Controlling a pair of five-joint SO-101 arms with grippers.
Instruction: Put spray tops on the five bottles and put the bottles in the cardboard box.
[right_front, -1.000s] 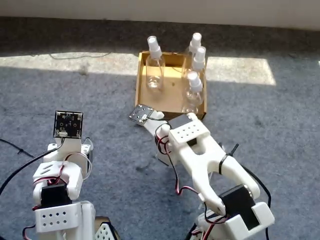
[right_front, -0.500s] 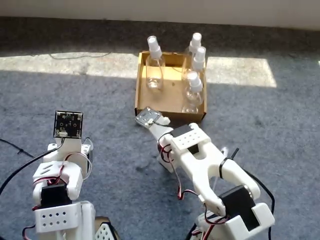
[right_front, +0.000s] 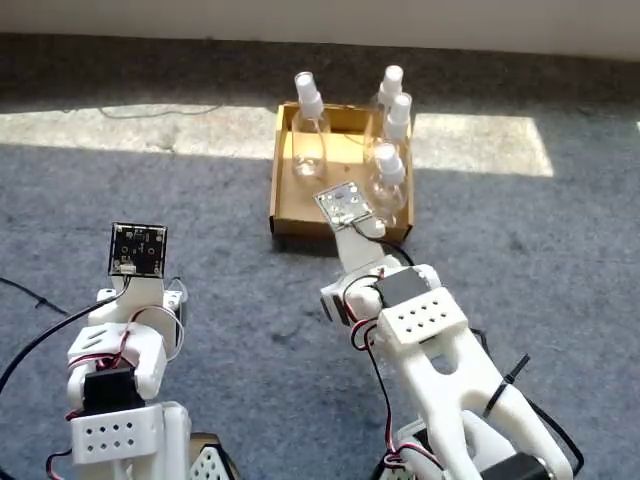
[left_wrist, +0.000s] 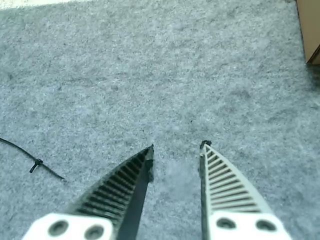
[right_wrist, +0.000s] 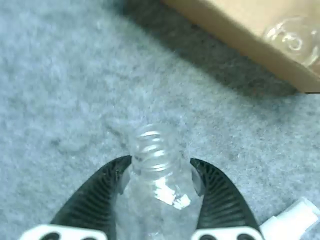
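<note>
In the right wrist view my right gripper (right_wrist: 160, 162) is shut on a clear bottle (right_wrist: 156, 175) with a bare threaded neck and no spray top, held just above the grey carpet in front of the cardboard box (right_wrist: 240, 30). A loose white spray top (right_wrist: 295, 220) lies on the carpet beside it. From the high view the right arm (right_front: 420, 320) stands at the box's (right_front: 300, 222) near wall. Several bottles with white spray tops (right_front: 310, 130) stand upright inside the box. My left gripper (left_wrist: 177, 146) hangs open over bare carpet, left of the box corner (left_wrist: 311, 30).
Grey carpet (right_front: 220, 200) covers the floor, with a sunlit strip behind the box. A black cable tie (left_wrist: 35, 162) lies on the carpet near the left gripper. The left arm (right_front: 125, 340) stands at the lower left of the high view.
The right arm has swung to the right and back, turning its wrist while its fingers stay nearly in place. The left arm has stayed still.
</note>
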